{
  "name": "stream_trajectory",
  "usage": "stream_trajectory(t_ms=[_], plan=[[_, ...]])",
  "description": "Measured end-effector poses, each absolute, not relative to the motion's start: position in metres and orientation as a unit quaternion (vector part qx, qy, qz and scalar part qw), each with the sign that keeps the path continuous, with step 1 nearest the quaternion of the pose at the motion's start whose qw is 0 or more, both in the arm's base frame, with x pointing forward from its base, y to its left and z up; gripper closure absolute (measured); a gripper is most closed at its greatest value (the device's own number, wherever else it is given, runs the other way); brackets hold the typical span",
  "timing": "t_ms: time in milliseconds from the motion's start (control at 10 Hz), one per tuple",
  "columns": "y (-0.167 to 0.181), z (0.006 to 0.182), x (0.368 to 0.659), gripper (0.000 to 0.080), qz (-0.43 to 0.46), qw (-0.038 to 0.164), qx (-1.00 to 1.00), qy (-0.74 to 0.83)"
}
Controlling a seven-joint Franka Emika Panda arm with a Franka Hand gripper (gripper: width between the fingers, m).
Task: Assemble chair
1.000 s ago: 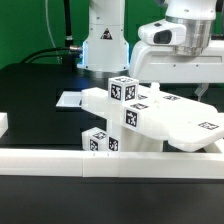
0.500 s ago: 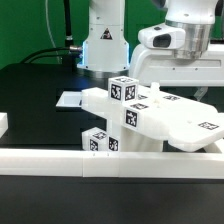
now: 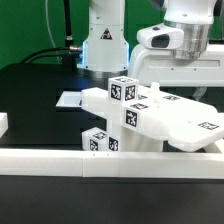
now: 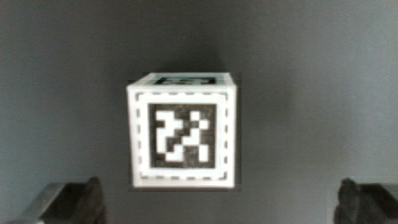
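Observation:
The chair parts (image 3: 150, 118) lie in a white cluster on the black table, up against the front rail: flat slabs, cube-shaped blocks and several black-and-white tags. My gripper (image 3: 185, 68) hangs above and behind the cluster on the exterior view's right, its fingertips hidden there. In the wrist view a white tagged block (image 4: 183, 130) stands alone on the dark surface. My gripper (image 4: 221, 205) is open above it, one dark finger (image 4: 71, 200) on each side, wide apart and touching nothing.
A long plain white border rail (image 3: 110, 160) runs along the table's front edge. The arm's base (image 3: 100, 45) stands behind the parts. A thin flat white plate (image 3: 70, 100) lies on the table at the exterior view's left of the cluster.
My gripper has shifted only slightly above the cluster, jaws still wide. The parts have not moved.

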State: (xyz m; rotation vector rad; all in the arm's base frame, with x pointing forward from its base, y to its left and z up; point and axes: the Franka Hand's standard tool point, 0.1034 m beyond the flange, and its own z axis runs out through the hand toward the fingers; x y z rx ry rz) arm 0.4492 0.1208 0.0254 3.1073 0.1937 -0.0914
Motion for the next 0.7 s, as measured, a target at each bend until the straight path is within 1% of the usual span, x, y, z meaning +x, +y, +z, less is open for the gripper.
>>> stream_trajectory(t_ms=[400,700], plan=[[0.108,0.017,0.445,0.0151,-0.030,0.018,0.998,0.059],[0.107,0.013,0.443,0.0151,-0.034,0.020,0.997,0.059]])
